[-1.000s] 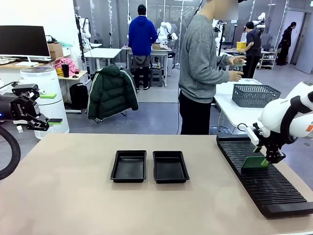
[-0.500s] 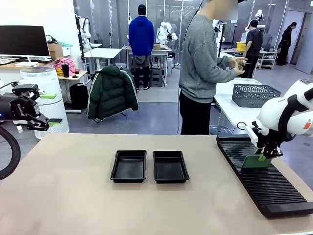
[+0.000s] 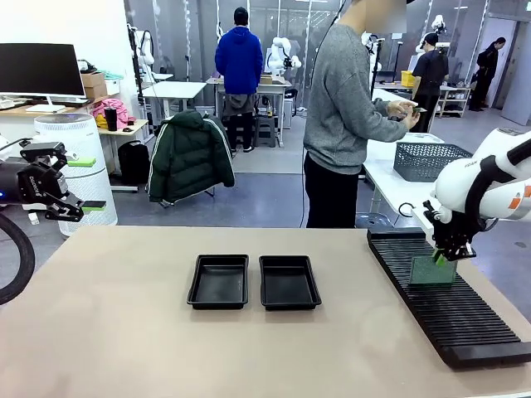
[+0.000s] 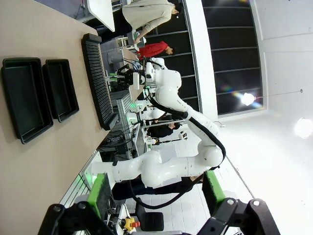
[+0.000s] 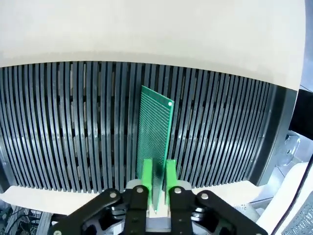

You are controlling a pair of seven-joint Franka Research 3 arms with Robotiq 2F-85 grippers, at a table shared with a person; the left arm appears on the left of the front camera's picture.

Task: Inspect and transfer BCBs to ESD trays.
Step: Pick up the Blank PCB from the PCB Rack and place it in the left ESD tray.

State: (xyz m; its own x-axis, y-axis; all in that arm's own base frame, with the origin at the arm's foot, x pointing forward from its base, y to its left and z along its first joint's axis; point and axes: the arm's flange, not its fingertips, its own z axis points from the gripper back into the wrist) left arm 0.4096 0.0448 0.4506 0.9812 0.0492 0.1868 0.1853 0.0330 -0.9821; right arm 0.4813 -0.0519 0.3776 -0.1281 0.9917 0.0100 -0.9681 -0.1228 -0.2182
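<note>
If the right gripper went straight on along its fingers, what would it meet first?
The slotted rack; the board clamped in the right gripper would probably reach its slots first.

The right arm (image 3: 489, 178) wears rounded glossy white shells with black joint bands and a small orange mark. The left tool (image 3: 87, 183) is black with white lettering; the right tool (image 5: 158, 172) is likewise black, with bright green pads (image 5: 145, 171) and round screw heads.
</note>
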